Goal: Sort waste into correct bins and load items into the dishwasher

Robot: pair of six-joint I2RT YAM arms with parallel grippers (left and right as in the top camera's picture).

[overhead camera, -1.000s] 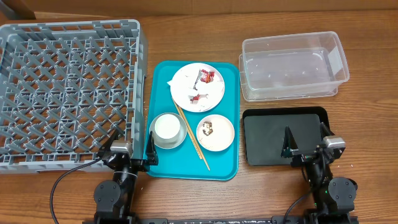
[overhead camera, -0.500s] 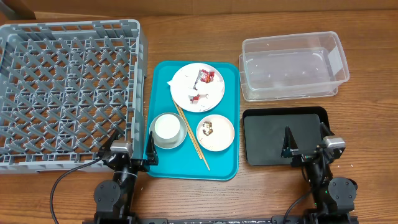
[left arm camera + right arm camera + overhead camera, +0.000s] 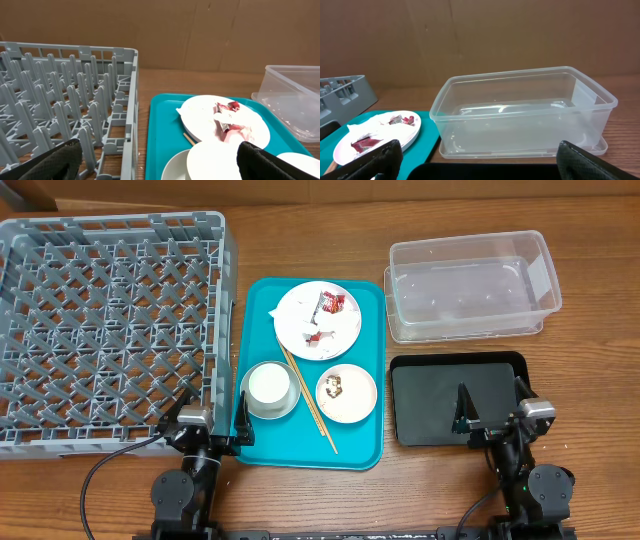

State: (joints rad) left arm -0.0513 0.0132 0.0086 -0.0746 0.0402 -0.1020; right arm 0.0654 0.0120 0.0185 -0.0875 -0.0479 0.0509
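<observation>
Starting step, by my read: nothing sorted yet. Left claw (image 3: 157,161) and right claw (image 3: 480,161) both spread wide, empty, at 7 and 5 o'clock. Wrapper (image 3: 335,303) lies on plate (image 3: 346,332), teal tray (image 3: 270,442), centre; tub (image 3: 470,290) at 2 o'clock. Next calls for a pinch on the wrapper

We see a wooden worktop (image 3: 590,220) with visible grain and a matt grey plastic rack (image 3: 110,320). The tub (image 3: 470,285) is clear, glossy plastic; the black tray (image 3: 450,400) looks matt.
</observation>
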